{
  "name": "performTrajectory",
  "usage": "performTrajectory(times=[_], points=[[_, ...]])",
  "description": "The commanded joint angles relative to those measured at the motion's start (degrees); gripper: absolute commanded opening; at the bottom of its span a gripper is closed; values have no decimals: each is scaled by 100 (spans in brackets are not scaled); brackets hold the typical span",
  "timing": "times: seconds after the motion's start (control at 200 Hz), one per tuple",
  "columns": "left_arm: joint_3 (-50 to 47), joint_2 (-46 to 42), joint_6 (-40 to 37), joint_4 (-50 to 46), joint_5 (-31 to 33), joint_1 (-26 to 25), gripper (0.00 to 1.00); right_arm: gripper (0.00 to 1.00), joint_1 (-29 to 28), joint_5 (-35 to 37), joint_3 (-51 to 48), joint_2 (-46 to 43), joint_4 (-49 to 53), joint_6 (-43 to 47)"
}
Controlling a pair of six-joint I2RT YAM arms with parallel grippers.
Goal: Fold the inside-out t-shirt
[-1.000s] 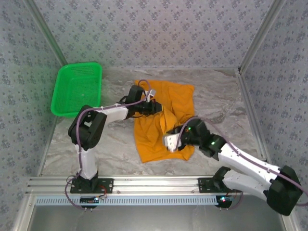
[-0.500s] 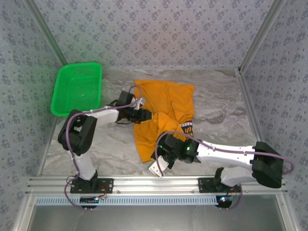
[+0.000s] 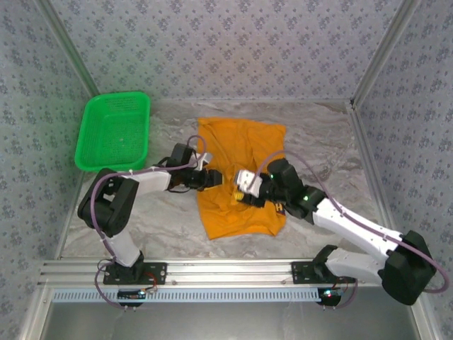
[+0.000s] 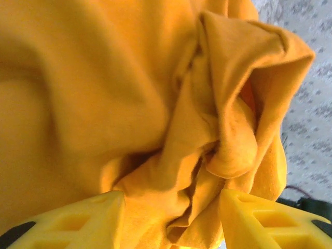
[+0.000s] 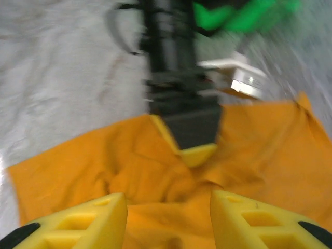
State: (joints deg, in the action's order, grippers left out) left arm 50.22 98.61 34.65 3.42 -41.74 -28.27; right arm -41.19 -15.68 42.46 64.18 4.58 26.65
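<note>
The inside-out t-shirt [image 3: 244, 142] is orange-yellow cloth lying rumpled in the middle of the marble table. My left gripper [image 3: 216, 177] reaches over its left edge. In the left wrist view the left gripper [image 4: 171, 223] is open, and a bunched fold of the t-shirt [image 4: 129, 93] lies between its yellow fingers [image 4: 67, 220]. My right gripper [image 3: 235, 190] hovers over the shirt's middle, facing the left one. It stands open in the right wrist view [image 5: 168, 218], above rumpled cloth [image 5: 104, 171], with the left gripper's fingertip [image 5: 199, 154] just ahead.
A green mesh basket [image 3: 113, 131] stands at the back left of the table. Patterned walls close in the sides and the back. Bare marble [image 3: 325, 149] lies right of the shirt, and an aluminium rail [image 3: 226, 269] runs along the near edge.
Both grippers have gone from shut to open and let go of the cloth. The right arm swung out to the shirt's near edge and came back over its middle. The shirt's lower half now lies flatter.
</note>
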Motion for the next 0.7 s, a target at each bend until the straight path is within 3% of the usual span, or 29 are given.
performTrajectory(times=[0.0, 0.075, 0.195, 0.435, 0.49, 0.555, 0.61, 0.695], points=[[581, -230, -659, -470, 410, -255, 51, 47, 353, 1042, 721, 426, 630, -3107], [832, -91, -845, -793, 646, -329, 51, 43, 417, 1222, 1001, 784, 1114, -4211], [989, 200, -844, -946, 773, -360, 48, 44, 282, 1233, 915, 1192, 1115, -5092], [934, 61, -1131, -1221, 1265, -382, 12, 45, 68, 1880, 634, 1742, 1369, -5455], [840, -93, -1285, -1212, 1336, -383, 6, 36, 69, 2064, 547, 1811, 1400, -5475], [699, -269, -1512, -1205, 1337, -364, 0, 16, 154, 2166, 431, 1827, 1417, -5528], [569, -416, -1683, -1187, 1319, -335, 0, 14, 258, 2304, 322, 1768, 1462, -5709], [314, -629, -1709, -1033, 1222, -199, 0, 1, 498, 2070, 76, 1637, 1285, -5803]])
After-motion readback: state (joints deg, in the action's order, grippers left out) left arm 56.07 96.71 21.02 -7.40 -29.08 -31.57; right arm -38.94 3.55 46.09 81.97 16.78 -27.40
